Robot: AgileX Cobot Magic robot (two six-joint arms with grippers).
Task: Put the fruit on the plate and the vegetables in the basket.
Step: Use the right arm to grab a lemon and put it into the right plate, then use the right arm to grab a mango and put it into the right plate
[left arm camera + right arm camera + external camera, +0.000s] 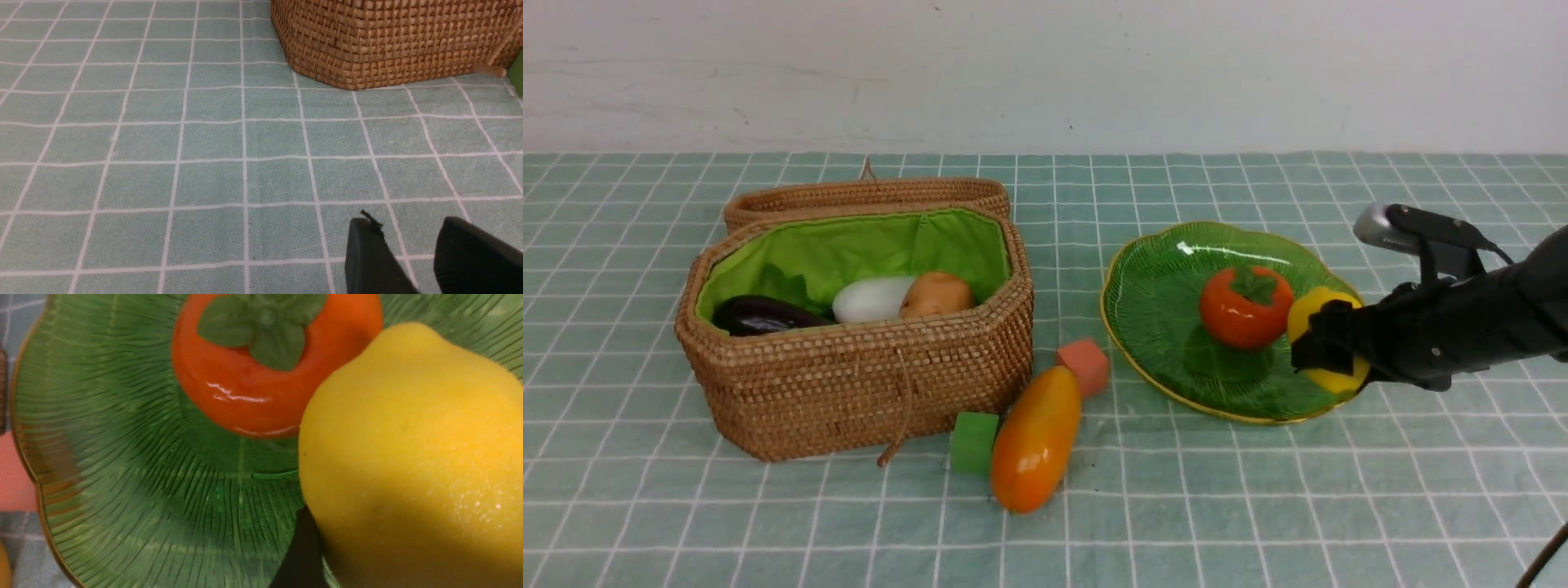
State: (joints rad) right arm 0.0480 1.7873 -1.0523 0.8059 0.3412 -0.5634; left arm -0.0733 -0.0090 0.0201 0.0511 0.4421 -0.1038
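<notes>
The right claw (1327,347) pinches the lemon (1319,314) over the plate (1160,327) edge, just beside the persimmon (1245,306). This step is placing; next I think it must lower and let go. The mango (1036,438) waits on the surface by the basket (849,384). The left claw (412,253), half spread, holds nothing.

A desk (1258,506) covered in a pale green cloth with a white grid carries the wicker basket (849,392) on the left, its lid (866,194) just behind it. On the right sits the green plate (1168,343). Between them lie the mango (1036,441), a green cube (974,441) touching it, and a salmon cube (1085,366) at its far end.
</notes>
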